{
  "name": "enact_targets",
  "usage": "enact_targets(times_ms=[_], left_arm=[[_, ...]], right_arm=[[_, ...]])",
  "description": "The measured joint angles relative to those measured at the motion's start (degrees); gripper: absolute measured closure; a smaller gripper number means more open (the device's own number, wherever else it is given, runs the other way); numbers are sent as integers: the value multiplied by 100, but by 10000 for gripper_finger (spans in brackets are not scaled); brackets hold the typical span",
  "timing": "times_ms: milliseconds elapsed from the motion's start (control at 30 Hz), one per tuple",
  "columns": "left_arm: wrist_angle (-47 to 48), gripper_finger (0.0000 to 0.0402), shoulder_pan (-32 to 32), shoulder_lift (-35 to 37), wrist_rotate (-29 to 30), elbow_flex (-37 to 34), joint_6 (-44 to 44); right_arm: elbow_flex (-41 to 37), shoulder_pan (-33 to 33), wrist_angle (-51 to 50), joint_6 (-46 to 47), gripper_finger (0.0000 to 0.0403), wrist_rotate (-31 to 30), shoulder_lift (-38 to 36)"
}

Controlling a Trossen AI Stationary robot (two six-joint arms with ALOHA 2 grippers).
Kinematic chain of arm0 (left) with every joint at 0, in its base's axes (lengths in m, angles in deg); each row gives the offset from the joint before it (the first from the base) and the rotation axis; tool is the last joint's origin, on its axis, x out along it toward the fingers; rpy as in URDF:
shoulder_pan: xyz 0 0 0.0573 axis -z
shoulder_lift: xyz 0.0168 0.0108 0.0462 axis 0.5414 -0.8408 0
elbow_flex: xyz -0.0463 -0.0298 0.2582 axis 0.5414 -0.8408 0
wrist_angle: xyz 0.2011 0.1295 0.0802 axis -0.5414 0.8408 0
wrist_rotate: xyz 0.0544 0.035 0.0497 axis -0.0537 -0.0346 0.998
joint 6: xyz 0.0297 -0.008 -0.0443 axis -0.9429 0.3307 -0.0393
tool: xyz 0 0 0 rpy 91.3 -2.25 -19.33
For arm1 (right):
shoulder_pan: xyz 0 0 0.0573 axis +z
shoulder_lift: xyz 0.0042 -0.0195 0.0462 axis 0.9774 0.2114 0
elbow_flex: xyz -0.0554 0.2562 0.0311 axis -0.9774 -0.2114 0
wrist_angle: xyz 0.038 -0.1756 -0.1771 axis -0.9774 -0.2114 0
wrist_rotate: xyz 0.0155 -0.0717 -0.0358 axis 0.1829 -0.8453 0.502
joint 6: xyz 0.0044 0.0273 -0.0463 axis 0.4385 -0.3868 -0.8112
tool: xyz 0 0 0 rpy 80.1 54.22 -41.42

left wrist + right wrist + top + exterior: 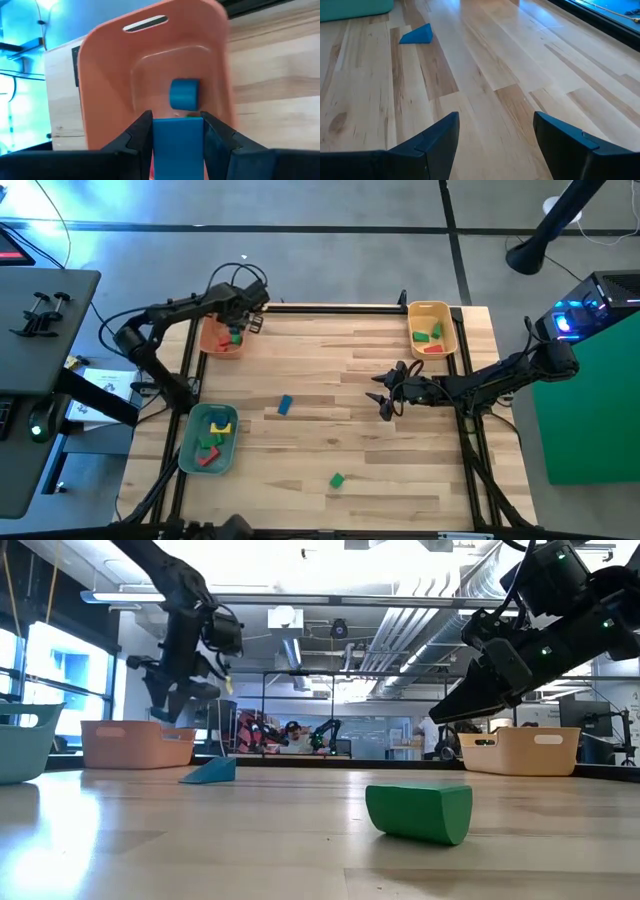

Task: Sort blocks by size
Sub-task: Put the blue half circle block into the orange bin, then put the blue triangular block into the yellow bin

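Blocks: from above, your left gripper (243, 315) hangs over the orange tray (209, 338). Its wrist view shows it pinching a blue block (178, 145); release centred. The right gripper (495, 142) is spread, empty, mid-table.

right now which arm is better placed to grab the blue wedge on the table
Right. The right gripper is empty, jaws open, facing the blue wedge. The left gripper is over the orange tray, holding a blue block.

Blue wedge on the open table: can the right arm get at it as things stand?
Probably yes. The right gripper is open and empty, and only bare table lies between it and the blue wedge.
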Motion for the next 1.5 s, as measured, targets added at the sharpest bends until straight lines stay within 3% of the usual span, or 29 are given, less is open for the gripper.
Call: enact_targets(times_ms=[467, 767, 933, 1233, 1500], left_arm=[[-11, 288, -326, -497, 34, 0, -221], [-26, 214, -355, -679, 25, 0, -425], [-1, 197, -355, -645, 59, 0, -531], [238, 196, 5, 137, 70, 7, -526], [84, 195, 1239, 1193, 124, 7, -328]], right_arm=[[0, 0, -2, 0, 151, -11, 0], [0, 0, -65, 2, 151, -3, 0], [0, 0, -180, 63, 151, 76, 0], [0, 2, -216, 109, 151, 76, 0], [0, 0, -215, 155, 151, 74, 0]])
